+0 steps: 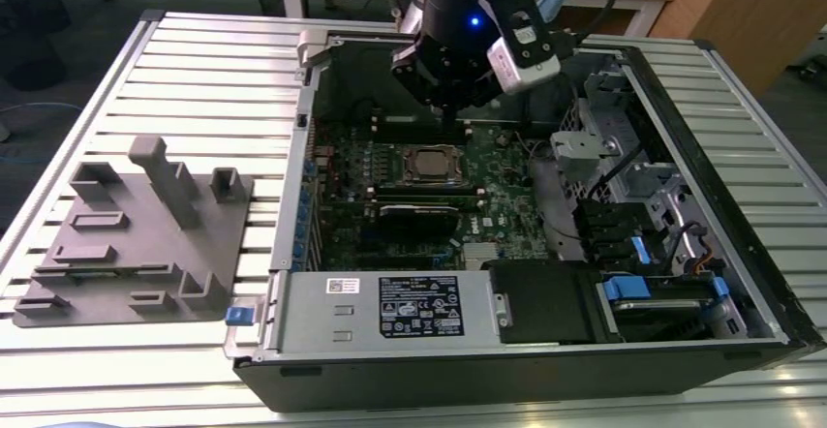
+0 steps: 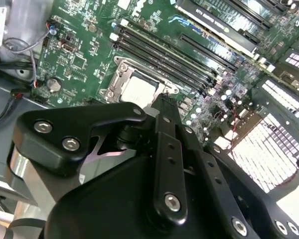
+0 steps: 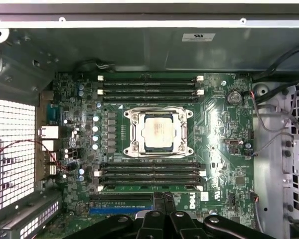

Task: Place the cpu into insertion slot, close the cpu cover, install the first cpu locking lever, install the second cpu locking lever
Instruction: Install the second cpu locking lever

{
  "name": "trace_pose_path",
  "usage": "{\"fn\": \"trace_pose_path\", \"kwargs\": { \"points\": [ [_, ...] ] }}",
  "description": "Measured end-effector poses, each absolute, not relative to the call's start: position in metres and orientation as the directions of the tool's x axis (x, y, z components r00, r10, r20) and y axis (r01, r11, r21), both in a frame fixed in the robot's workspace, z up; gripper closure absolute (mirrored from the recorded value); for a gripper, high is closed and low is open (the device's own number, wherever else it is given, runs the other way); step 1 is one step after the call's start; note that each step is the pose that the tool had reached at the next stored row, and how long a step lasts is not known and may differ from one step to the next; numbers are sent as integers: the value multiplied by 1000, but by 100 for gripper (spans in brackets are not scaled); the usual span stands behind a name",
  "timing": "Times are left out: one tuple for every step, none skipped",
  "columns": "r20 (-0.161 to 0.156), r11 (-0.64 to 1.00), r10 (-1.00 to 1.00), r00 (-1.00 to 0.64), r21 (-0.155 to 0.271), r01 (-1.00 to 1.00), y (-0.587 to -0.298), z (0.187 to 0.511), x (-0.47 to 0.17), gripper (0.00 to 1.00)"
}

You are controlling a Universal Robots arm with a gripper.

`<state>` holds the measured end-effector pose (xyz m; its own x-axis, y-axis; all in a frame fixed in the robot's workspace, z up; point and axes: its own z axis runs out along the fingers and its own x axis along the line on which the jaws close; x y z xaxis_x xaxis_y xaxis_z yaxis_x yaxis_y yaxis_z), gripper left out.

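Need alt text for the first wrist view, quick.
A silvery-grey square cpu sits in its socket, framed by the closed silver metal cpu cover, at the centre of a green circuit board. The black claw hangs above the board's edge.

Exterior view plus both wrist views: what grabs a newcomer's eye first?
The open PC case on the slatted table, with the black arm hanging over its green board. Mid-board, the silvery cpu sits in its socket with the cpu cover framing it. The pincer hovers just beside the memory slots.
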<state>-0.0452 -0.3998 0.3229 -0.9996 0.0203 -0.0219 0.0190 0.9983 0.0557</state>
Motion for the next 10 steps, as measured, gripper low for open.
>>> {"fn": "trace_pose_path", "kwargs": {
  "points": [
    [-22, 998, 20, -1000, 56, 19, -400, 321, -45, 89],
    [-22, 998, 20, -1000, 56, 19, -400, 319, -45, 89],
    [-22, 998, 20, -1000, 56, 19, -400, 317, -45, 89],
    [-22, 998, 20, -1000, 56, 19, -400, 315, -45, 89],
    [-22, 998, 20, -1000, 56, 19, -400, 314, -45, 89],
    [-22, 998, 20, -1000, 56, 19, -400, 312, -45, 89],
    [-22, 998, 20, -1000, 56, 19, -399, 310, -45, 89],
    [-22, 998, 21, -1000, 57, 19, -398, 309, -45, 89],
    [-22, 998, 20, -1000, 57, 19, -397, 308, -45, 89],
    [-22, 998, 20, -1000, 57, 19, -395, 307, -45, 89]
  ]
}}
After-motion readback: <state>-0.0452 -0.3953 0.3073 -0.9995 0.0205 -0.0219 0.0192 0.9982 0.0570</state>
